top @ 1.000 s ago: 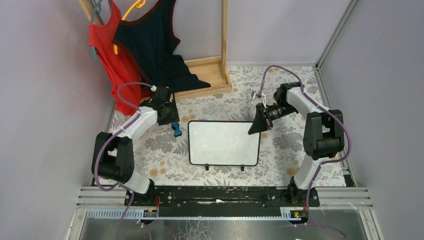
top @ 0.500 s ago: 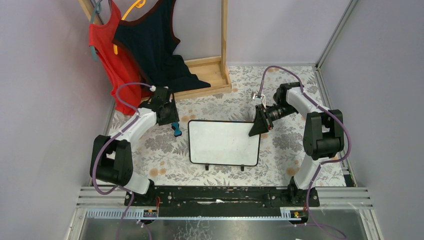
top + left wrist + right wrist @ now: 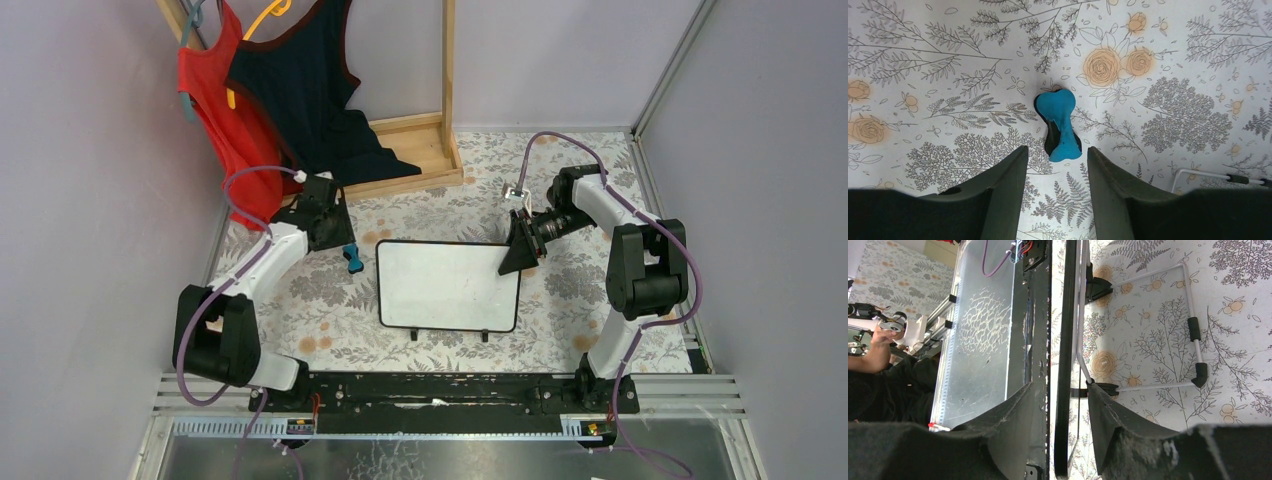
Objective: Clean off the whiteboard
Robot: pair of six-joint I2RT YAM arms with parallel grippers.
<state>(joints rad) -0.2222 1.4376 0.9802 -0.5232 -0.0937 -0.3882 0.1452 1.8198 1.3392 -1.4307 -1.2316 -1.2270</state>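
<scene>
Straddles whiteboard (image 3: 447, 285) corner with right gripper (image 3: 512, 258) (clamped or not, cannot tell). Hovers left gripper (image 3: 1057, 150), open and empty, over eraser (image 3: 1060, 122).

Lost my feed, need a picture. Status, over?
Left gripper open above eraser. Right gripper open, straddling far right edge of whiteboard. No writing seen, nothing lying on it.

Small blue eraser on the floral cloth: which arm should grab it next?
Left. The left tool hangs open directly over the small blue eraser; the right tool is farther off, straddling the edge of the black-framed white whiteboard.
</scene>
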